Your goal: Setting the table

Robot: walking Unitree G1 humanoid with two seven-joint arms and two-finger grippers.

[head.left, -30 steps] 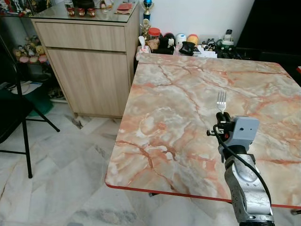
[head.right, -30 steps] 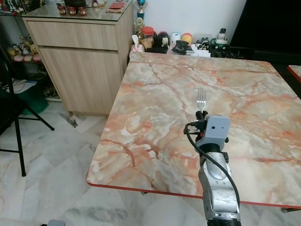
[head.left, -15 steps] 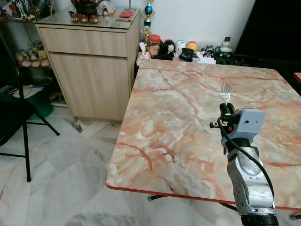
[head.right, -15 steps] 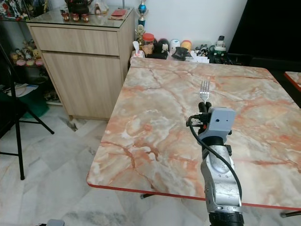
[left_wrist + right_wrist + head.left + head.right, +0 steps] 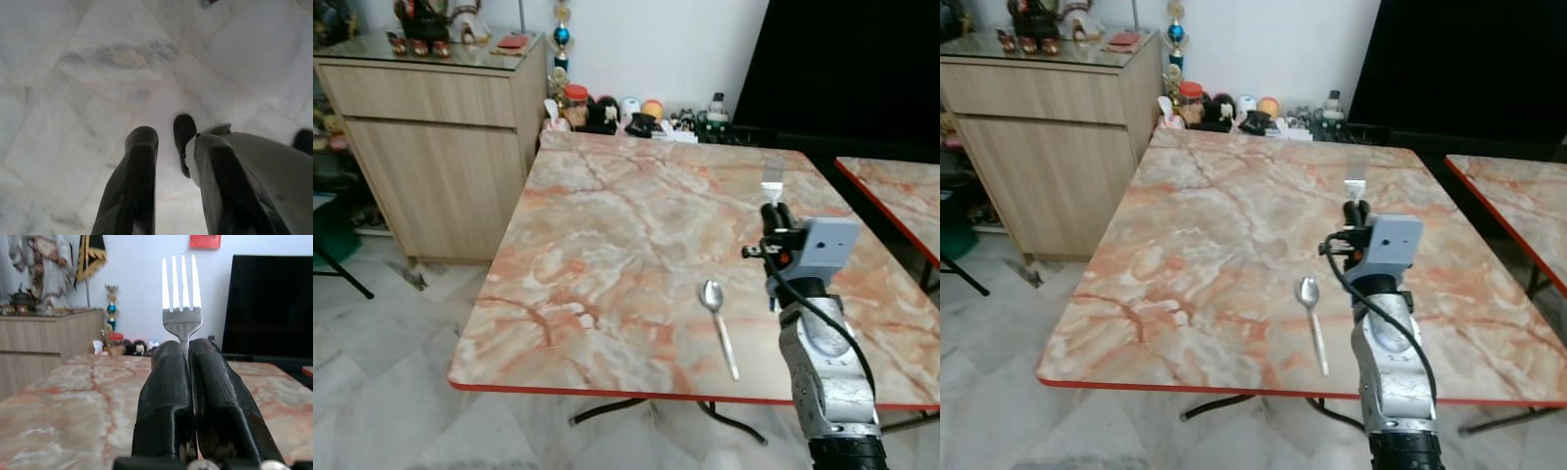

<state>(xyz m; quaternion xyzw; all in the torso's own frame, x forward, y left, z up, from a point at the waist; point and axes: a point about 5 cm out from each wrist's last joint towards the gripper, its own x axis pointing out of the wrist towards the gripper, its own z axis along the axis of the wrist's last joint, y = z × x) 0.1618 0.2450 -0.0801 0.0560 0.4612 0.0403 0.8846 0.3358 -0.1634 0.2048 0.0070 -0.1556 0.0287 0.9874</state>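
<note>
The table point(image 5: 607, 235) had a glossy marble-look top in pink and grey, edged in red. A polished metal spoon point(image 5: 719, 325) lay at lower centre. The fork point(image 5: 181, 301) was bright, smooth steel, pinched between matt black fingers point(image 5: 168, 396). The cabinet point(image 5: 431, 147) at upper left was pale matt wood grain. The floor point(image 5: 98, 73) was smooth grey-veined marble tile.

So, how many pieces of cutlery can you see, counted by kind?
Fork: 1, held in the right end effector
Spoon: 1, lying on the table
Total: 2
</note>
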